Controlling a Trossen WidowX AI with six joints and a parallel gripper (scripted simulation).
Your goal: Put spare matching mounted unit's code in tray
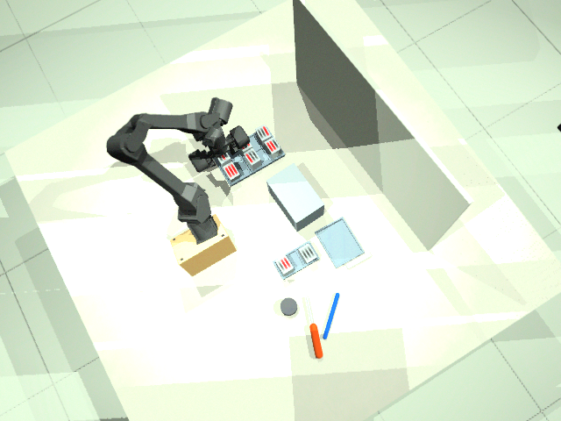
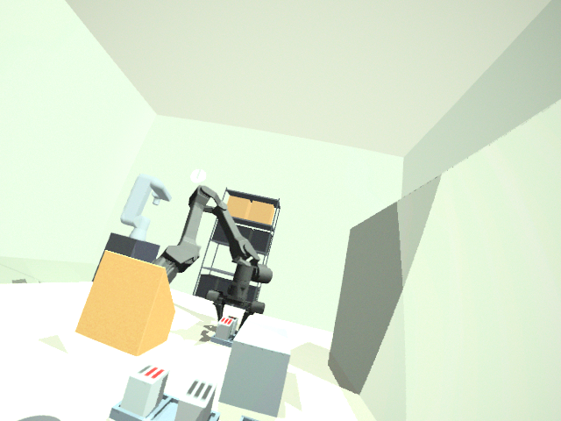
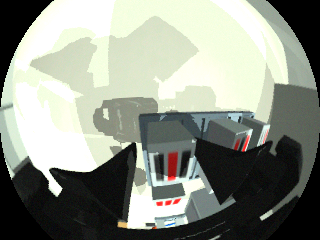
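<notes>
The dark parallel-jaw gripper (image 3: 164, 170) points down with its jaws spread partway and nothing between them; in the wrist view the two dark fingers stand on either side of a small grey block with red stripes on top (image 3: 171, 154), not touching it. This block sits at the far-left corner of a pale blue rack holding several like spares (image 1: 252, 156), and the gripper (image 1: 220, 152) hangs just above that corner of it. The other striped blocks in the rack lie to the right and near side of the gripper. Beside the rack stands a plain pale grey box (image 1: 295, 196), and beyond the box, farther from the rack, lies the flat light blue tray (image 1: 339, 242), bare inside. Next to the tray a smaller blue holder (image 1: 296, 260) carries one red-striped and one dark-striped block. Well apart from the rack, on the white counter (image 1: 136, 289), lie a grey disc (image 1: 288, 306), an orange-handled tool (image 1: 315, 339) and a blue rod (image 1: 330, 315)
</notes>
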